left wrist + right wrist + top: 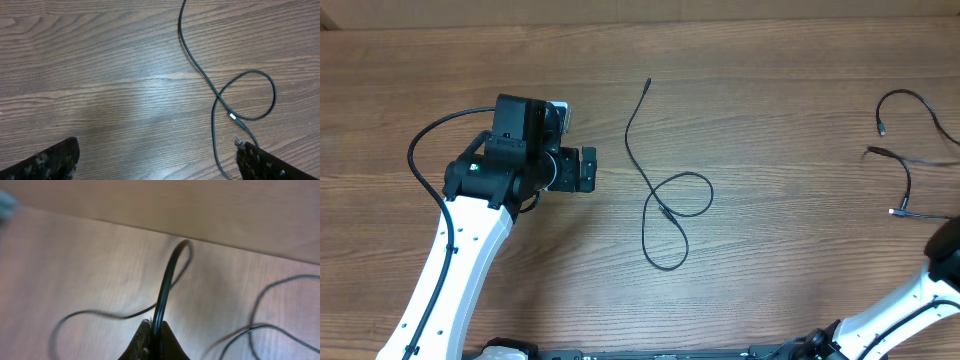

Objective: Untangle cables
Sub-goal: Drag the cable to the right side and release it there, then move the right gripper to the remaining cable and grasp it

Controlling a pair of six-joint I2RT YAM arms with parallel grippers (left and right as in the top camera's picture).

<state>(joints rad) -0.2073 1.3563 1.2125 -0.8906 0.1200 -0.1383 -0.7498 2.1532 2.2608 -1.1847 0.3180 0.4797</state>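
Observation:
One thin black cable (665, 200) lies on the wooden table in a loose loop that crosses itself, its far end pointing toward the back. It also shows in the left wrist view (250, 95), with a small white mark near the crossing. My left gripper (586, 170) is open and empty to the left of this loop; its fingers (156, 148) are spread wide and the right finger is close to the cable. More thin black cables (908, 165) lie at the far right. My right gripper (155, 327) is shut on a black cable (167, 280) that arches up from its jaws.
The right arm (945, 250) enters at the lower right edge; its jaws do not show from overhead. The table's back edge meets a tan surface (200, 210) behind the right cables. Other cable strands (270, 300) lie beside the right gripper.

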